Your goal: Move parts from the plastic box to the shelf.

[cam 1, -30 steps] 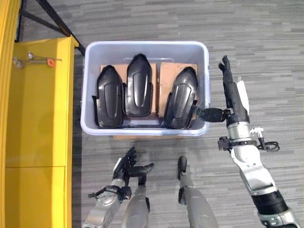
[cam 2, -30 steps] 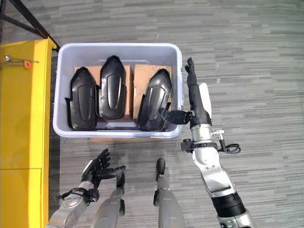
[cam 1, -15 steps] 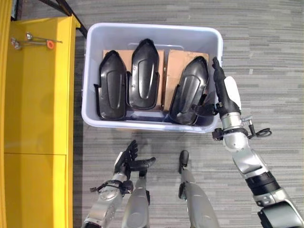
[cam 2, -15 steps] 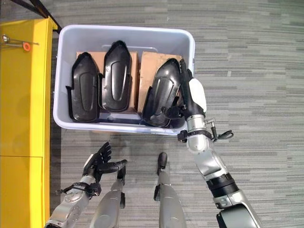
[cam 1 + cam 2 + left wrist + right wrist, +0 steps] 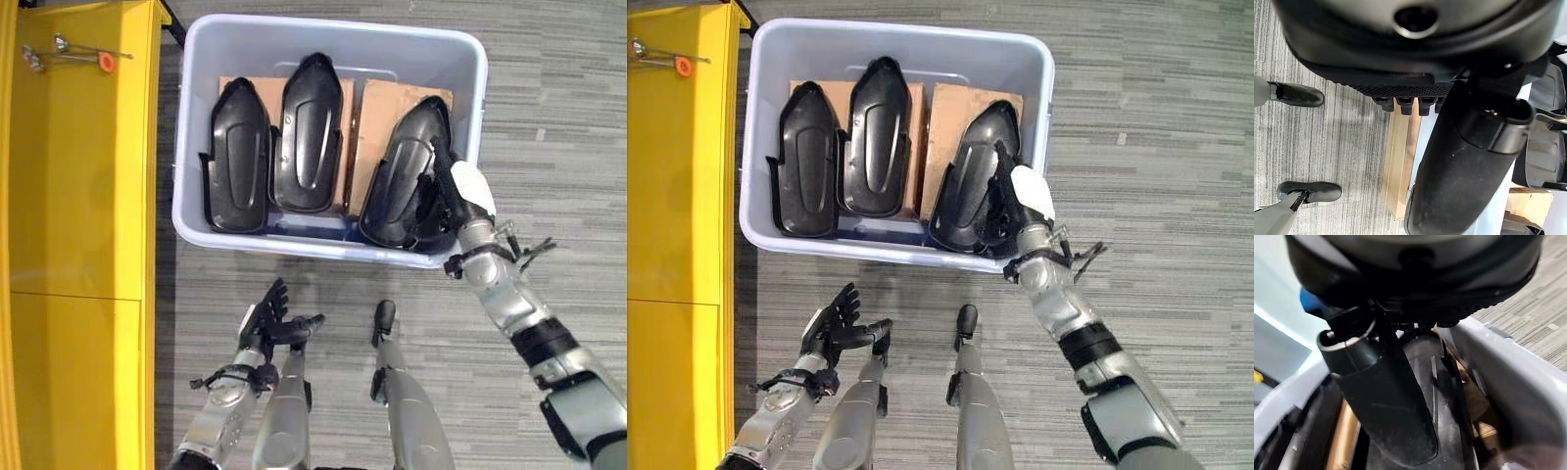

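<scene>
In the left eye view the plastic box (image 5: 186, 147) stands on a tan base next to the yellow shelf (image 5: 78, 196), and three black parts lie side by side in it on cardboard pieces (image 5: 377, 108); the left part (image 5: 235, 157) and the middle part (image 5: 309, 132) are untouched, and the right part (image 5: 402, 171) lies tilted near the box's right wall; the right hand (image 5: 446, 196) has reached over the front right corner of the box and lies on this part, probably to grasp it first because it is the nearest one; the left hand (image 5: 269, 318) hangs idle in front of the box with its fingers relaxed and apart, holding nothing. In the right eye view the same right hand (image 5: 1014, 201) covers the lower edge of the right part (image 5: 970, 181); whether its fingers are already curled round it I cannot tell. In the right wrist view the thumb (image 5: 1381, 396) stands over the black part inside the box wall (image 5: 1508, 382), so the grasp looks not yet finished.
</scene>
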Controlling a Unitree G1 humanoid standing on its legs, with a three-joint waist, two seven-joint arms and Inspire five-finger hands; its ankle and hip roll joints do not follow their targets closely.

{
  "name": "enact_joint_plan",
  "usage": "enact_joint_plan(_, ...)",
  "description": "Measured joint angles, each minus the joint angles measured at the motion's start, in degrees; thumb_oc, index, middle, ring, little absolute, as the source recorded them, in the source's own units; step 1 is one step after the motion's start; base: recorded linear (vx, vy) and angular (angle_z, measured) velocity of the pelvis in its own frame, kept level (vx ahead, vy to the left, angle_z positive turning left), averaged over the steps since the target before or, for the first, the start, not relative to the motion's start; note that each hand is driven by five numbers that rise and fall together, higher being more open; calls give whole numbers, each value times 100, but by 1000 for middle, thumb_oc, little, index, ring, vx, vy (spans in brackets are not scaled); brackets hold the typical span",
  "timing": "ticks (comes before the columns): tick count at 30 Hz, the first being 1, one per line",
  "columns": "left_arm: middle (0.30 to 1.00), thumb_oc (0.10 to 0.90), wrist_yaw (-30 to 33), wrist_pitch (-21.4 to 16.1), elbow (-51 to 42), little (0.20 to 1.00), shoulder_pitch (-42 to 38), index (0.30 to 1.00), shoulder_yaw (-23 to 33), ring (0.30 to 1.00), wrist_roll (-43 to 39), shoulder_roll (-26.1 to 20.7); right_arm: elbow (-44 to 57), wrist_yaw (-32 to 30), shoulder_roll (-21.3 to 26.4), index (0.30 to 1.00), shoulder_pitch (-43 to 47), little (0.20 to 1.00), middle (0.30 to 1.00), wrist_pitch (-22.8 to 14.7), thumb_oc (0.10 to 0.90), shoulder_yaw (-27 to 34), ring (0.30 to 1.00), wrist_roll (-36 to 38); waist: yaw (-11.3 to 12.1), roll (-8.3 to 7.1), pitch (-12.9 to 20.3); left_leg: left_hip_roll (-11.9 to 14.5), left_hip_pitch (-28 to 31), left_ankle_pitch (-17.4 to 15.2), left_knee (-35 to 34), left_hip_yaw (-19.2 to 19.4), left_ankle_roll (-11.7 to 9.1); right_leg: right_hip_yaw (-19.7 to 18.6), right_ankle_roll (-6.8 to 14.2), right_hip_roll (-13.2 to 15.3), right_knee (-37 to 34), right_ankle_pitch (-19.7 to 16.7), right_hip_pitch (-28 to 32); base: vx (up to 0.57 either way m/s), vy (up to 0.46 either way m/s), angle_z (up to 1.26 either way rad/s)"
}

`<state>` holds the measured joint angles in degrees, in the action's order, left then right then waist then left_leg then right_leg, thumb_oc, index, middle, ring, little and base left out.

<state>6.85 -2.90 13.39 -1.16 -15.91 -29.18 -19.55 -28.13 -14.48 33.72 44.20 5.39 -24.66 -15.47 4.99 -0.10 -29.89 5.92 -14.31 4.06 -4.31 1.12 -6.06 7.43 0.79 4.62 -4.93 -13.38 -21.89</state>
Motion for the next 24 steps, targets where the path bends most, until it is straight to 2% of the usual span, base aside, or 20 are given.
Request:
enact_joint_plan(14,1000,900,7,-17,3,1000,-291,1000,-232,1000,-215,-24,-1191,18,18,1000,853,1000,1000,-92,900,-502,1000,221,134,27,-49,-22,-412,91,12,-118,-9,92,-18,33,1,-59,-350,1,-4,3)
enact_joint_plan(19,1000,900,10,-134,3,1000,-303,1000,-233,1000,-218,-60,-1602,19,99,1000,1261,1000,1000,-144,900,-715,1000,217,137,29,-50,-57,-588,148,38,-149,-4,107,-18,65,0,-116,-503,1,-6,3)
enact_joint_plan(24,1000,900,5,-178,-2,1000,-332,1000,-324,1000,-223,-58,-2237,31,185,1000,1820,1000,1000,-329,900,-947,1000,195,126,30,-49,-104,-866,218,110,-194,-6,135,-19,112,0,-190,-722,-1,-12,4)
